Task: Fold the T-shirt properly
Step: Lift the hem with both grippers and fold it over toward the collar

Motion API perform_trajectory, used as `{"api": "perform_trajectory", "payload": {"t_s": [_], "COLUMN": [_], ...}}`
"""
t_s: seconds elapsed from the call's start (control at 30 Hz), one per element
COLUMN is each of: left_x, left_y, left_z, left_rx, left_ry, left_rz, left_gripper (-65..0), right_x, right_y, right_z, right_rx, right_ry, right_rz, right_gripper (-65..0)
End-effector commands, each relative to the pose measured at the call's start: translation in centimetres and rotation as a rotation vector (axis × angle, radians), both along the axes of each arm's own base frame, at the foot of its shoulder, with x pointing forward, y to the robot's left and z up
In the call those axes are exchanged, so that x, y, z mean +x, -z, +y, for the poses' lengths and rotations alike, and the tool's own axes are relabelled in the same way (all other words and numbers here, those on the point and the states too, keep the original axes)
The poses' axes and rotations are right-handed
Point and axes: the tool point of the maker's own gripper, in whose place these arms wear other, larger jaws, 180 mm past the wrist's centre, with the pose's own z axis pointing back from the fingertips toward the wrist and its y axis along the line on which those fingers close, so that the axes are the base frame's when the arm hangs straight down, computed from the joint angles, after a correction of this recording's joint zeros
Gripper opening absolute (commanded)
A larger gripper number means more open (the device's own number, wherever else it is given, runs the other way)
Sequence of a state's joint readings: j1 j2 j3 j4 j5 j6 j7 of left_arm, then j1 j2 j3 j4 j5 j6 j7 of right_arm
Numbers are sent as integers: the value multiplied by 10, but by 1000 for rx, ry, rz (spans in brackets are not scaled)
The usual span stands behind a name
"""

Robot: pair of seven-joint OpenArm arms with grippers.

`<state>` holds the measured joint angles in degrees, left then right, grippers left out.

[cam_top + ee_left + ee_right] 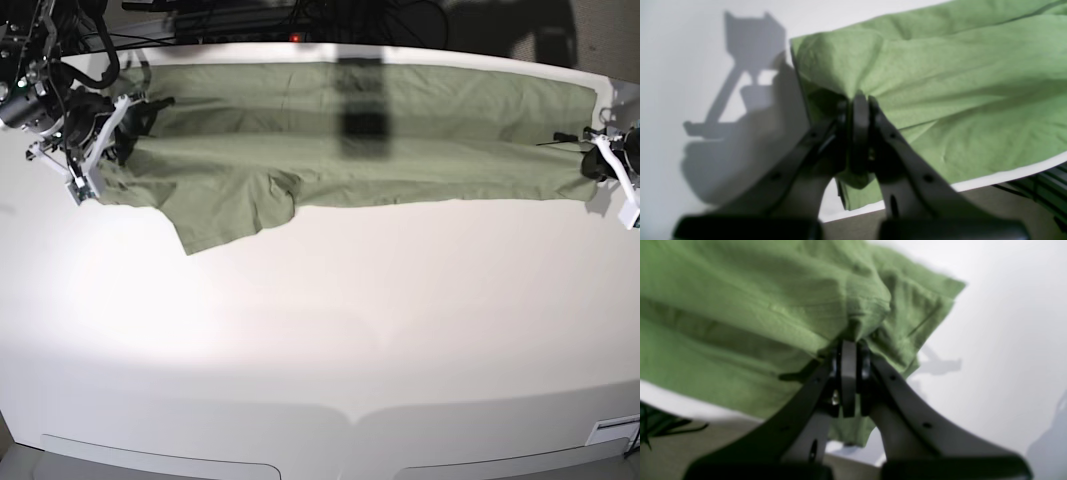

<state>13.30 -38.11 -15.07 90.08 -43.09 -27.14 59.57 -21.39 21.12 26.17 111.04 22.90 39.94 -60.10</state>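
While the T-shirt lies stretched along the far edge of the white table, the left gripper pinches one end of it and the right gripper clamps the other, one sleeve drooping toward me.

Probably a robotics lab: a bare white bench fills the base view, with dark cables and a small red indicator light bunched behind its far edge.
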Motion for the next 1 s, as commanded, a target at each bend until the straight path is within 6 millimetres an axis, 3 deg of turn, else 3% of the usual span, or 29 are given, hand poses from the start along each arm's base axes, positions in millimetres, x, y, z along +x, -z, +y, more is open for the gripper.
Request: {"api": "perform_trajectory", "payload": {"t_s": [0.0, 0.4, 0.73, 0.97], "left_x": [10, 0, -1, -15], "left_y": [-13, -9, -34, -30], "left_z": [8, 10, 2, 2], "left_rx": [26, 39, 203, 244], "left_ry": [3, -2, 40, 55], "left_rz": [-35, 27, -40, -21], "left_gripper": [-650, -650, -650, -650], "right_x": [3, -9, -1, -4], "right_y": [-8, -2, -22, -17], "right_z": [-3, -6, 3, 7], "right_rx": [-15, -28, -57, -43], "right_ry": [-11, -7, -43, -31], "right_rz": [-26, 24, -32, -20], "right_gripper": [-650, -650, -650, -650]}}
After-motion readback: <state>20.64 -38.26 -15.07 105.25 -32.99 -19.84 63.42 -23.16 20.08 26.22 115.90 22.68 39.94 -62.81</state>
